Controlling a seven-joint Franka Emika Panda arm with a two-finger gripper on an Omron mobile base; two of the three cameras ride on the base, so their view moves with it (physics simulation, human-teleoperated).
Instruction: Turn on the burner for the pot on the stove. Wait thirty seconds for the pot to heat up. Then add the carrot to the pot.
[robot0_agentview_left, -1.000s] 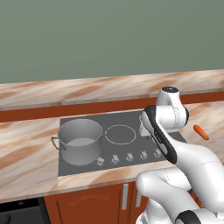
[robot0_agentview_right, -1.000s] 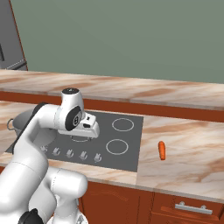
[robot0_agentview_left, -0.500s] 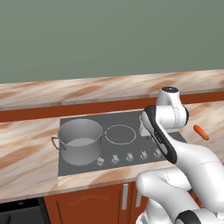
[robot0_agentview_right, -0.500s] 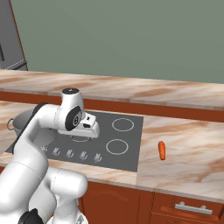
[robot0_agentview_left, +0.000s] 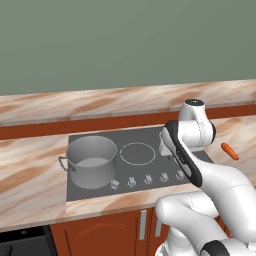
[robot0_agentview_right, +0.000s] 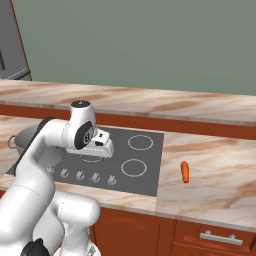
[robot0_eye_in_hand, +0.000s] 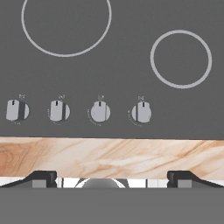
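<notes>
The grey metal pot (robot0_agentview_left: 92, 160) stands on the left burner of the dark stove (robot0_agentview_left: 145, 136), and the arm partly hides it (robot0_agentview_right: 20, 142) in the right base view. On the marble counter right of the stove (robot0_agentview_right: 150, 165) lies the orange carrot (robot0_agentview_left: 229, 151) (robot0_agentview_right: 185, 171). My gripper (robot0_eye_in_hand: 112, 179) hangs open above the middle of the stove (robot0_eye_in_hand: 122, 78), pointing down with nothing between its fingers. Below it, several silver knobs (robot0_eye_in_hand: 99, 111) line the stove's front edge. The pot sits to the gripper's left and the carrot well off to its right.
White burner rings (robot0_eye_in_hand: 65, 22) (robot0_eye_in_hand: 181, 59) mark the cooktop. A raised marble ledge (robot0_agentview_left: 125, 102) runs along the back wall. Wood cabinet fronts (robot0_agentview_right: 210, 235) sit below the counter (robot0_agentview_right: 215, 175). A grey fridge (robot0_agentview_right: 10, 45) stands at far left in the right base view.
</notes>
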